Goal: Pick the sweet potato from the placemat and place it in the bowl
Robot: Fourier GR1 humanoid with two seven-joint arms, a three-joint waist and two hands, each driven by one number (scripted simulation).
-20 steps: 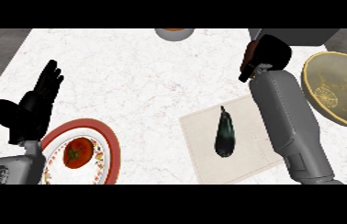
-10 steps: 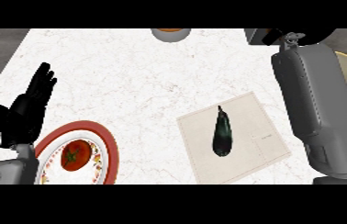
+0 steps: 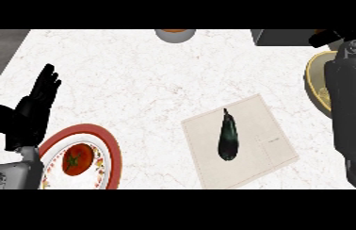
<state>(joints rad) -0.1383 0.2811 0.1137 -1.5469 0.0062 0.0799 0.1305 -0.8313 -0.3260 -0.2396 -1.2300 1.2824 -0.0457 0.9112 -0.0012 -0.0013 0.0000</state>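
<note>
Resting left hand [image 3: 33, 112] stays open, empty, above a tomato plate [image 3: 111, 151]. Rightward, the dark eggplant-like vegetable [image 3: 229, 137] lies on the placemat [image 3: 268, 135], ungrasped. Right hand unseen behind its forearm [image 3: 342, 106]; reaching blind could knock the bowl [image 3: 314, 85].

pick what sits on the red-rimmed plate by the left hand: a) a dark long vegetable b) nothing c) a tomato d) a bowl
c, a red tomato lies on the red-rimmed plate next to the left hand; the dark long vegetable lies on the placemat instead.
</note>
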